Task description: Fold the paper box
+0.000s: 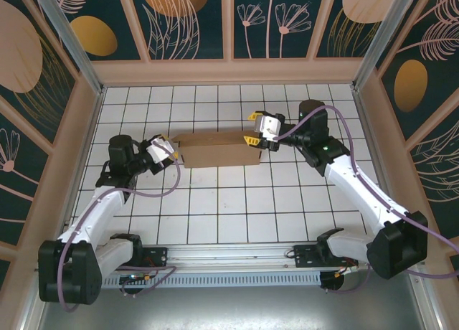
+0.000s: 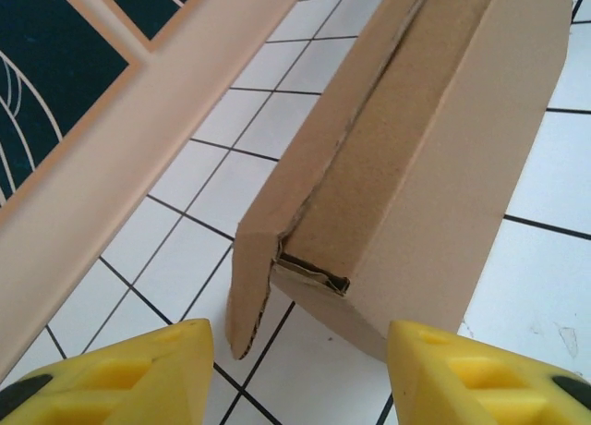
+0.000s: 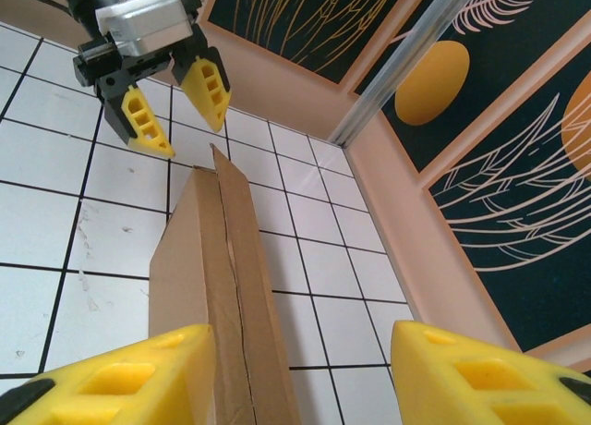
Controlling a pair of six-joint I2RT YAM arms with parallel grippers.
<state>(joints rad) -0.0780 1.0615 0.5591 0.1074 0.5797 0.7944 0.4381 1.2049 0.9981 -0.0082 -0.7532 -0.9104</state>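
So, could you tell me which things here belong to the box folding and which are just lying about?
Job in hand: paper box, left gripper, right gripper, one gripper at each end of it.
Just surroundings: tiled table, patterned wall panels.

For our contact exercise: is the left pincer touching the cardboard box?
Cannot tell: left wrist view puts the box end between the left pincer fingers, one corner close beside one.

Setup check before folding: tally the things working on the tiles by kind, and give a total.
Box: 1
Grippers: 2, the left gripper and the right gripper
Total: 3
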